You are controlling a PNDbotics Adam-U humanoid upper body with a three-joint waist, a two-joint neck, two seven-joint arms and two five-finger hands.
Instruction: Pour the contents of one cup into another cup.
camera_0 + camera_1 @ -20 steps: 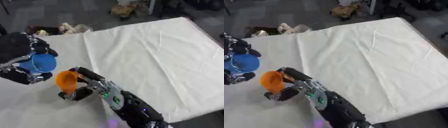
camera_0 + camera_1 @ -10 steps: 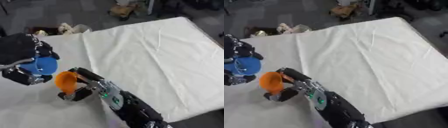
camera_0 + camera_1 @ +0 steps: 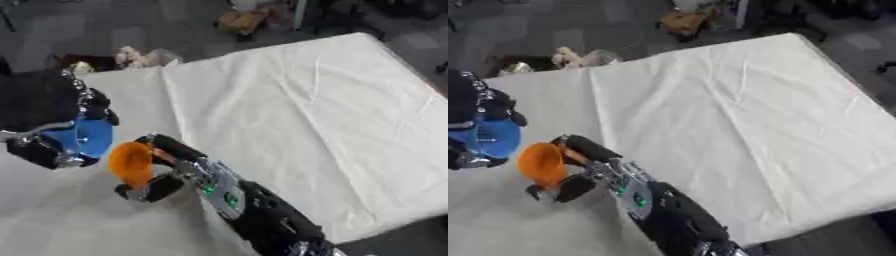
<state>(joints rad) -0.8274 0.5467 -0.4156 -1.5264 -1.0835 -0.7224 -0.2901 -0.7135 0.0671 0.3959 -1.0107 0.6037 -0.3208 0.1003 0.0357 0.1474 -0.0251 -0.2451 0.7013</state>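
A blue cup [image 3: 83,138] is held at the left, tipped on its side, with my left hand [image 3: 54,114] shut round it. Just to its right, an orange cup [image 3: 131,163] is held above the white cloth by my right hand [image 3: 163,170], whose fingers curl round it from above and below. The orange cup's mouth faces up, and the two cups nearly touch. I cannot see what either cup holds.
A white cloth [image 3: 297,105] covers the table, creased down the middle. Beyond the far edge lie small pale objects [image 3: 140,56] and a brown thing [image 3: 243,19] on the dark floor. My right forearm [image 3: 254,212] crosses the front of the table.
The blue cup and my left hand have barely shifted. The orange cup has barely moved.
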